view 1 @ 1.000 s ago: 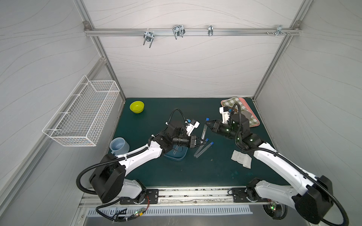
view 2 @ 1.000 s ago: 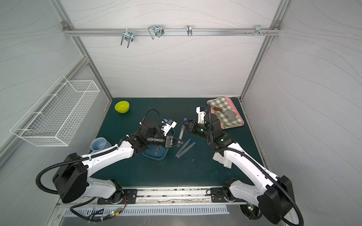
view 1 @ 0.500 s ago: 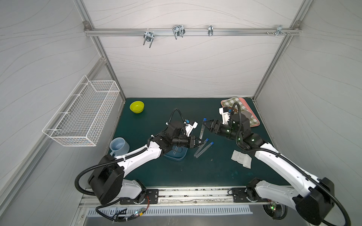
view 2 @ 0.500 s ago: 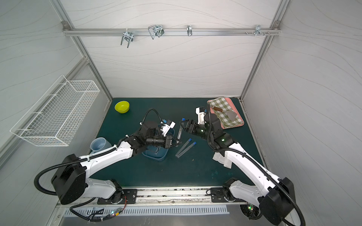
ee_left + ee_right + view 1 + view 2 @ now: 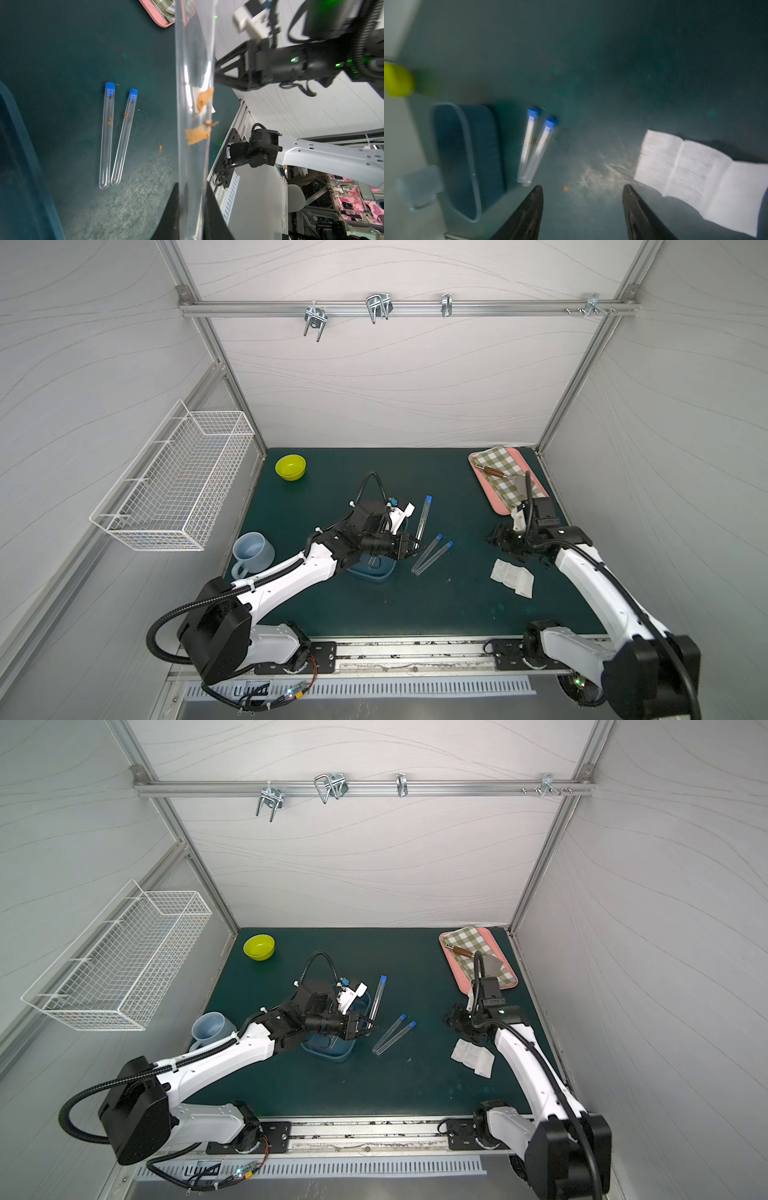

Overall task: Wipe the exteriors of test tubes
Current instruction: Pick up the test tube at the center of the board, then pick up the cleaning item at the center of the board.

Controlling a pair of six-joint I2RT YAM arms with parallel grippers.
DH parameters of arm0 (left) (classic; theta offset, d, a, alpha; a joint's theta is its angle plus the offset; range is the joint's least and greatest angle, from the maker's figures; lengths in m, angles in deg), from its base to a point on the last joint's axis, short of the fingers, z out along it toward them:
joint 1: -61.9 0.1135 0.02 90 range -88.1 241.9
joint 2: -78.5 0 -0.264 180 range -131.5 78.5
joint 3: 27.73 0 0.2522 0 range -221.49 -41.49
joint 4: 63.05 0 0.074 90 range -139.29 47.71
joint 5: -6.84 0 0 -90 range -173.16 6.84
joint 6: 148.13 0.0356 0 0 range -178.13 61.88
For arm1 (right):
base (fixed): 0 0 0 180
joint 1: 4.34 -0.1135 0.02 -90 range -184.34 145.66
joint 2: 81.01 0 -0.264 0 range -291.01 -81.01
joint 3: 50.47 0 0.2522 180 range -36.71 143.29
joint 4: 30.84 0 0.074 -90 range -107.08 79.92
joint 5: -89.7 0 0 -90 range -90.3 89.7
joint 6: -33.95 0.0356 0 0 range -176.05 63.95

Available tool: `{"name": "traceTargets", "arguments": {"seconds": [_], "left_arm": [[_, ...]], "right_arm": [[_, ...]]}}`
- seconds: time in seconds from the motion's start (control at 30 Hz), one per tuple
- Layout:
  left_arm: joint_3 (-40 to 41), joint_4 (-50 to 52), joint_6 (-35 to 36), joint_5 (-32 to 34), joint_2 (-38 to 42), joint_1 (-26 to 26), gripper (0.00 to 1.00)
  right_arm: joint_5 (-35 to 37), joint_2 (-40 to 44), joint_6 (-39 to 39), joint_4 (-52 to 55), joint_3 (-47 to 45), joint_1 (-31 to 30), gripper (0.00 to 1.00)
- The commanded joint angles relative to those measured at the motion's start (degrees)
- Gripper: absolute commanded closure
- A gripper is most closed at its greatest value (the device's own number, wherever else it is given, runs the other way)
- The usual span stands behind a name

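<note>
Left arm: reaches from its front base slantwise to the middle of the mat (image 5: 374, 614), with the forearm low over the tray (image 5: 371, 573). The wrist is about level and the fingers point toward the right arm.
Left gripper (image 5: 417, 545): clamped tight on the held tube near its rounded end. In the left wrist view a dark finger (image 5: 215, 220) presses each side of the glass.
Held tube (image 5: 423, 521): off the mat, running from the fingers toward the back wall with its blue cap at the far end. Orange smears (image 5: 197, 135) sit on the glass.
Right arm: rises from its front base along the right side of the mat. The wrist is bent inward and tipped down toward the mat.
Right gripper (image 5: 582, 187): fingers spread well apart with nothing between them, above bare mat.
Loose tubes (image 5: 428, 556): two lie flat on the mat side by side, round ends together and caps slightly spread. They are just beside the tray, between the two grippers, and each has an orange speck.
Tissue (image 5: 511, 578): white and folded, flat on the mat near the right gripper, not touched by it.
</note>
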Motion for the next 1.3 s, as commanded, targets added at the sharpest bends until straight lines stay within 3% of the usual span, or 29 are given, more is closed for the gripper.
{"name": "traceTargets", "arguments": {"seconds": [0.0,0.47,0.8,0.9,1.07,1.27], "left_arm": [[-0.4,0.9,2.0,1.2,2.0,0.2,0.93],[0.7,1.7,2.5,0.9,4.4,1.3,0.91],[1.4,2.0,2.8,1.1,5.6,1.5,0.91],[1.4,2.1,2.7,1.1,5.6,1.6,0.91],[1.4,2.0,2.7,1.0,5.5,1.6,0.91],[1.0,2.0,2.7,0.7,4.8,1.6,0.91]], "right_arm": [[3.8,-1.6,-0.9,2.5,-3.0,0.3,0.42],[11.3,-15.9,-3.0,-3.0,-3.5,0.3,0.55],[9.5,-22.0,-2.5,-6.5,-2.9,0.4,0.94],[9.5,-21.8,-2.4,-6.8,-3.1,0.3,1.00],[8.3,-19.0,-2.5,-6.0,-3.1,0.2,1.00],[0.2,-9.0,0.4,-5.6,-2.2,0.4,1.00]]}}
